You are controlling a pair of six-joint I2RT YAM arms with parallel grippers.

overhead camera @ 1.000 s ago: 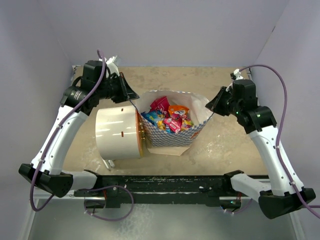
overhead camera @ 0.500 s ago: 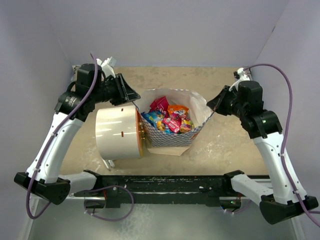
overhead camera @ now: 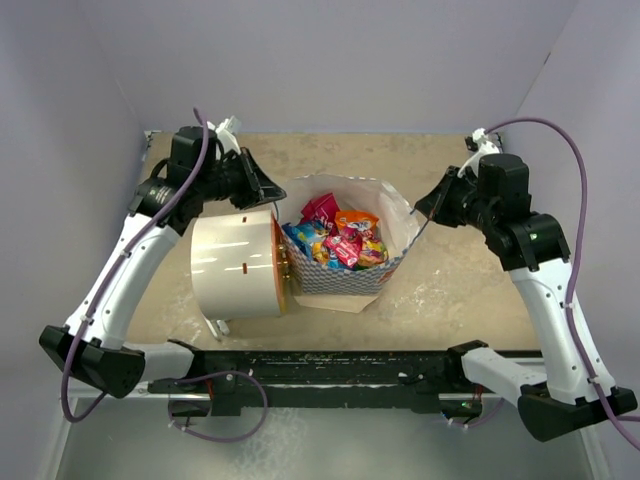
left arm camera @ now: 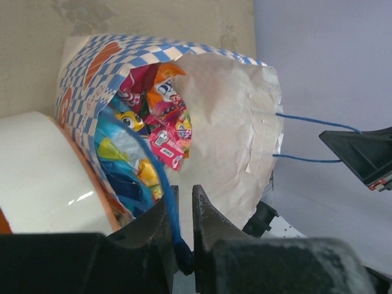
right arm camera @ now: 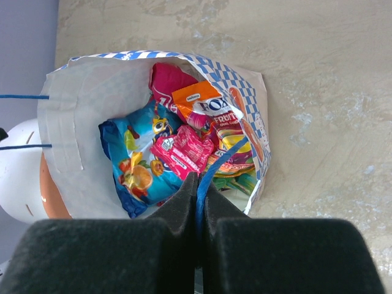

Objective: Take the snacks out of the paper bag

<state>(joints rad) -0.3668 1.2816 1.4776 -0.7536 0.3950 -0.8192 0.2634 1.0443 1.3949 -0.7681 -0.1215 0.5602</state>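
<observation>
The paper bag (overhead camera: 345, 277), blue-and-white checkered with a white inside, stands open mid-table. The snacks (overhead camera: 337, 235) fill it: blue-and-orange, pink, red, orange and green packets, also shown in the left wrist view (left arm camera: 153, 116) and the right wrist view (right arm camera: 177, 150). My left gripper (overhead camera: 270, 196) is at the bag's left rim, shut on a blue cord handle (left arm camera: 164, 184). My right gripper (overhead camera: 421, 212) is at the right rim, shut on the other blue cord handle (right arm camera: 220, 162). The two handles are pulled apart, holding the mouth open.
A big white cylinder (overhead camera: 235, 265) with a tan face lies on its side against the bag's left side. Purple walls close in the back and both sides. The black rail (overhead camera: 330, 368) with the arm bases runs along the near edge.
Both arms have shifted slightly, the right wrist a little up and back. The bag's mouth stays stretched open between the two held handles. The snacks have not moved.
</observation>
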